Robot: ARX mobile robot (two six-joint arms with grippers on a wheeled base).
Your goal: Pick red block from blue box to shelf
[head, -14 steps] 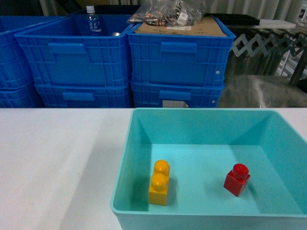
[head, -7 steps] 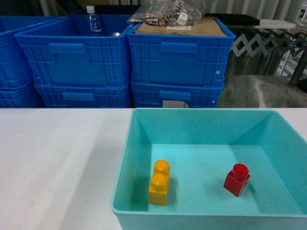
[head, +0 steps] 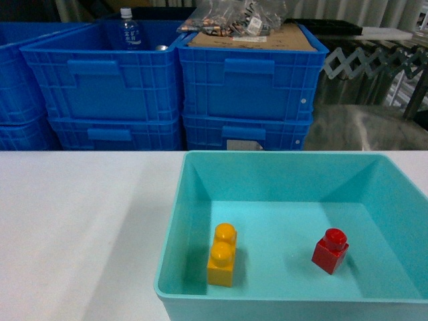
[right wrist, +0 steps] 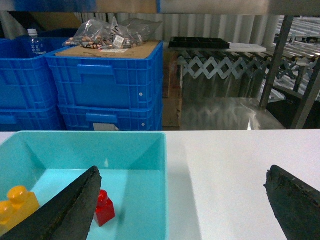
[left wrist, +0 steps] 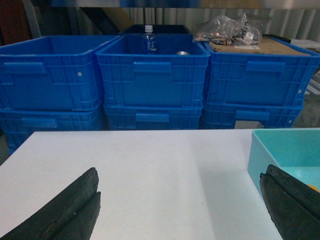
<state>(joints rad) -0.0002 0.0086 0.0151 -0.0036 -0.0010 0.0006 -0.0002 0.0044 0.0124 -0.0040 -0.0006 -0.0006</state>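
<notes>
Left gripper [left wrist: 180, 212] is spread wide, fingers [left wrist: 60, 212] well above the white table [left wrist: 150, 170], holding nothing, left of the blue box [left wrist: 257, 150]. Not seen in head view.

Behind the table: stacked dark blue crates [head: 107, 87], a water bottle [head: 129, 30] standing in the middle top one, a cardboard sheet [head: 267, 39] with bagged small parts [head: 231, 17] on the crate to its right.

Blue box sits on the table, center-right in head view, rim [head: 170, 254] near the front edge. Inside, on the floor: orange-yellow two-stud brick [head: 223, 255] upright near the left wall, and the red block [head: 330, 250] to its right, upright, stud up, well apart from the brick and not touching any wall.

Right gripper [right wrist: 182, 210] also spread wide, empty. Its left finger [right wrist: 70, 210] hangs over the box, partly covering the red block [right wrist: 105, 209] in the wrist view; the other finger is over bare table right of the box. Whether the finger touches the block: cannot tell.

Far right background: a shiny metal shelf [right wrist: 280, 55] with slanted uprights, an accordion-style lattice rack [right wrist: 220, 65], a black tray [right wrist: 200, 42] on top.
</notes>
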